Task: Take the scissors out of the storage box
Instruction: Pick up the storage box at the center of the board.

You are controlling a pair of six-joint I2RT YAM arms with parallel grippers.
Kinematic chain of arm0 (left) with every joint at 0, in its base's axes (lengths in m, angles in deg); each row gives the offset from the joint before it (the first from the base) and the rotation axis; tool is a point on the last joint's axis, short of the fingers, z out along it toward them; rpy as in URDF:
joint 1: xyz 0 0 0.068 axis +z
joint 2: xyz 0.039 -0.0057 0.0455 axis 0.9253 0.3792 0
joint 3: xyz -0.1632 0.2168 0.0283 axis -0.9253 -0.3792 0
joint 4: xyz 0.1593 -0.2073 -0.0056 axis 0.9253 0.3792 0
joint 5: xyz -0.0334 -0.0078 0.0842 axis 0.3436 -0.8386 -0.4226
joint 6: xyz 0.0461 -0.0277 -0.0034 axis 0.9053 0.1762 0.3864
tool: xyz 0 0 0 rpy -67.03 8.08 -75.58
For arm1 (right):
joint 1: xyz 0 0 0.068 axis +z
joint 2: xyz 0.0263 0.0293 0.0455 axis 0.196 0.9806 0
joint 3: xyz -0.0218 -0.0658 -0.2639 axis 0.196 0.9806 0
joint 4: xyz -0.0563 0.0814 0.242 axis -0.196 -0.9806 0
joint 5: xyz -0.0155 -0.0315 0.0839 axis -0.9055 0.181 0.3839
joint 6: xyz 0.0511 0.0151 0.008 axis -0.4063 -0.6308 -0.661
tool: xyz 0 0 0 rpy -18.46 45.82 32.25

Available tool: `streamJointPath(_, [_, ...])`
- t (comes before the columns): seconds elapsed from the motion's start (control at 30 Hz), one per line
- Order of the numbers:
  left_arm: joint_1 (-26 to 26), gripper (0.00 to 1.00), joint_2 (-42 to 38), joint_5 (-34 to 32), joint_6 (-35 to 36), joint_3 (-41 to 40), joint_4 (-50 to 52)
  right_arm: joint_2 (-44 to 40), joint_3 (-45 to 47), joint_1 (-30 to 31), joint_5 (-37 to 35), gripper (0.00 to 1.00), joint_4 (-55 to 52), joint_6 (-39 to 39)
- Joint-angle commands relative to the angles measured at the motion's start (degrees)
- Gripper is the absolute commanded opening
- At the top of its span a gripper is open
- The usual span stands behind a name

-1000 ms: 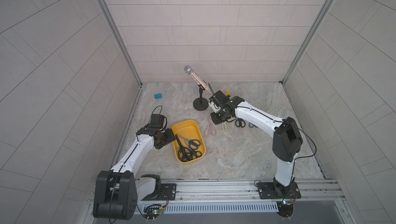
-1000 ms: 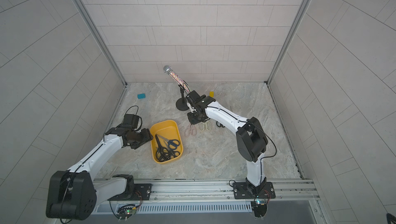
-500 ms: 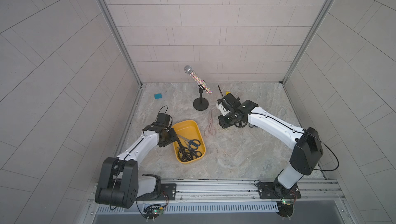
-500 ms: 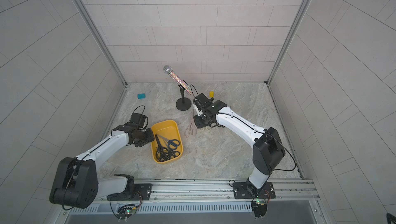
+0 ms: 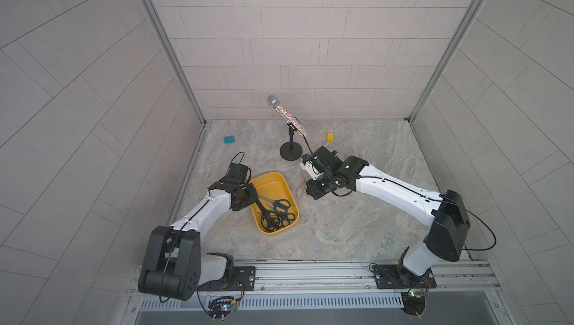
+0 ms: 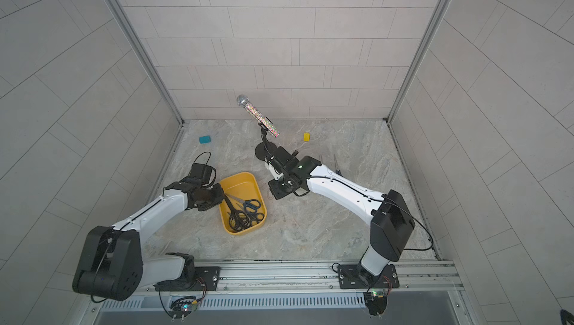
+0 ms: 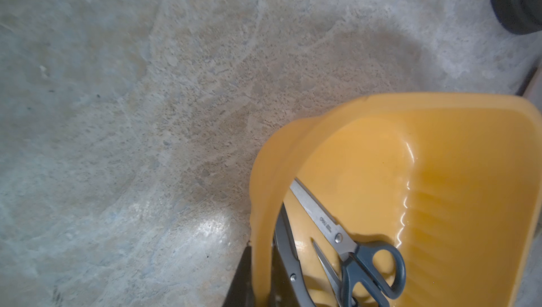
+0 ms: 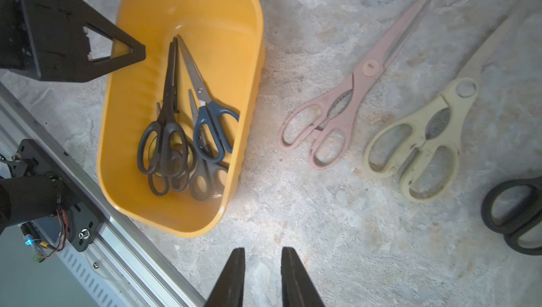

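The yellow storage box point(image 5: 272, 180) point(image 6: 241, 181) lies left of the middle of the floor. Several scissors point(image 5: 275, 213) point(image 6: 243, 211) lie in it, black-handled ones point(image 8: 164, 132) and a blue-handled pair point(image 8: 214, 126) point(image 7: 372, 264). My left gripper point(image 5: 253, 191) point(image 6: 221, 190) point(image 7: 262, 261) is shut on the box's left wall, one finger outside and one inside. My right gripper point(image 5: 313, 191) point(image 6: 276, 191) point(image 8: 263, 251) hangs open and empty over the bare floor just right of the box. Pink scissors point(image 8: 352, 91), cream scissors point(image 8: 434, 123) and a black-handled pair point(image 8: 513, 211) lie on the floor beyond it.
A glittery microphone point(image 5: 285, 115) leans on a black stand point(image 5: 291, 152) behind the right gripper. A blue block point(image 5: 229, 139) and a small yellow block point(image 5: 330, 136) sit near the back wall. The metal rail point(image 5: 310, 272) runs along the front edge.
My left gripper has moved up to the box's left wall and shut on it. The right gripper has drawn back from near the stand toward the front, staying slightly open.
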Motion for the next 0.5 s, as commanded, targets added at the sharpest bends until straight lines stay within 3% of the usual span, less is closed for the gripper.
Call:
streamJointPath(0.0, [-0.55,0.0,-2.34,-1.22,0.05,-0.99,-3.39,0.1,-0.83,1.75,1.0,0.26,1.8,0.87])
streamJointPath(0.27, [-2.05,0.0,-11.32,-3.72,0.48,-5.53,-10.46,4.64,-2.89,6.75,1.77,0.26,4.16,4.41])
streamJointPath(0.47, [-2.64,0.0,-15.04,-5.84,1.45,-6.62,-11.47,9.26,-3.5,10.72,-2.51,0.28,5.88,7.51])
